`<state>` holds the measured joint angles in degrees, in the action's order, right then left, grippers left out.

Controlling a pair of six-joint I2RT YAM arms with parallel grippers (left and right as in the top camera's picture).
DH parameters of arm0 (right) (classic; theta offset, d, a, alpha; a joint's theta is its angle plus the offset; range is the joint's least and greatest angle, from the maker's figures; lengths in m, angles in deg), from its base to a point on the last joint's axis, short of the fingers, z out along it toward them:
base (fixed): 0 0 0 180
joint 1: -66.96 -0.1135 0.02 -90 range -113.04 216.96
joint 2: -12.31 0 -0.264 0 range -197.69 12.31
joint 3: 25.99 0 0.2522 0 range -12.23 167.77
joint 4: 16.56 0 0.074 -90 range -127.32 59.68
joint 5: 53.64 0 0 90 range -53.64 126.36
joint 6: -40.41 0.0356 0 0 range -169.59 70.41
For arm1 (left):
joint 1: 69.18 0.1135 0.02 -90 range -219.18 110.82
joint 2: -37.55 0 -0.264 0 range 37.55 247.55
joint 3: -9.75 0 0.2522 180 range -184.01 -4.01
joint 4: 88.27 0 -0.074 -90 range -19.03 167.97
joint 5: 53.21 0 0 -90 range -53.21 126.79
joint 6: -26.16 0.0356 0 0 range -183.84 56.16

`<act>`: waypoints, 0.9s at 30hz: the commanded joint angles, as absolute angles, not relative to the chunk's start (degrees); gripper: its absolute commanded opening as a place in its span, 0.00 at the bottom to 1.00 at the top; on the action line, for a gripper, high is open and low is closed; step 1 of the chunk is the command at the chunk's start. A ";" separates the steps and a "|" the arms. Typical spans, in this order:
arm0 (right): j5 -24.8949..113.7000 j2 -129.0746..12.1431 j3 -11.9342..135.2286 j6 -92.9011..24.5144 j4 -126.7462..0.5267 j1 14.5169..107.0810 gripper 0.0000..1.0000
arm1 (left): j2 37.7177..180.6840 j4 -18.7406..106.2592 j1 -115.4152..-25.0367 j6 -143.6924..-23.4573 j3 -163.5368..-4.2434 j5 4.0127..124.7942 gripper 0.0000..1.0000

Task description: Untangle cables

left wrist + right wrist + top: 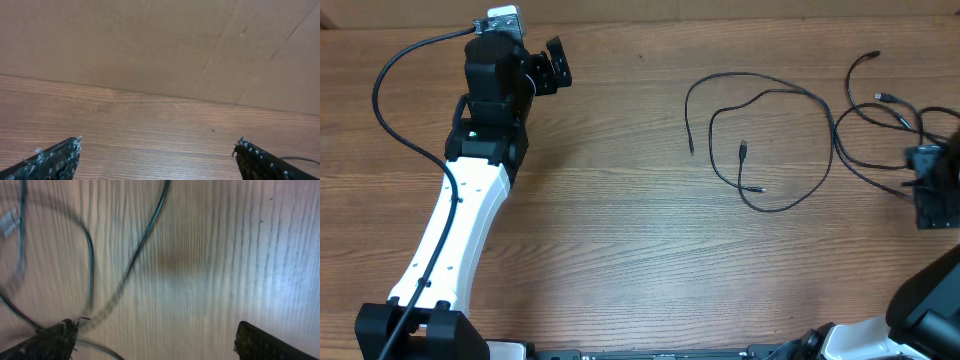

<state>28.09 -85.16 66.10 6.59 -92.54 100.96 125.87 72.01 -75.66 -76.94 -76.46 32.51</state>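
Thin black cables lie on the wooden table at the right of the overhead view. One cable (831, 128) forms a wide loose loop, its small plug ends (742, 150) inside the loop. Further right, more cable (868, 170) curves about, with a silvery plug (882, 97) near the top. My right gripper (920, 188) hovers over this right-hand bunch; in the right wrist view it (157, 335) is open, with blurred cable strands (145, 235) at its left finger (55, 340). My left gripper (556, 65) is open far to the left, with nothing between its fingers (55, 160).
A brown cardboard wall (150, 45) stands along the table's far edge, right in front of the left gripper. The left arm's own thick black cable (390, 115) arcs beside the arm. Part of the right arm fills the lower right corner.
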 commanded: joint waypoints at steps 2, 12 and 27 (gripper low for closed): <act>31.63 -85.36 63.49 23.62 -87.38 101.90 1.00 | 126.39 72.16 -75.57 -79.74 -76.81 34.70 1.00; 31.56 -90.23 60.50 34.66 -80.39 102.10 1.00 | 126.39 70.68 -75.57 -79.74 -76.81 38.35 0.99; 26.03 -96.49 60.50 30.63 -78.20 106.05 1.00 | 126.39 69.23 -75.57 -79.74 -76.81 38.31 0.99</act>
<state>27.32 -94.45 60.70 31.84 -78.11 105.03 125.87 69.34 -75.66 -78.95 -76.46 37.69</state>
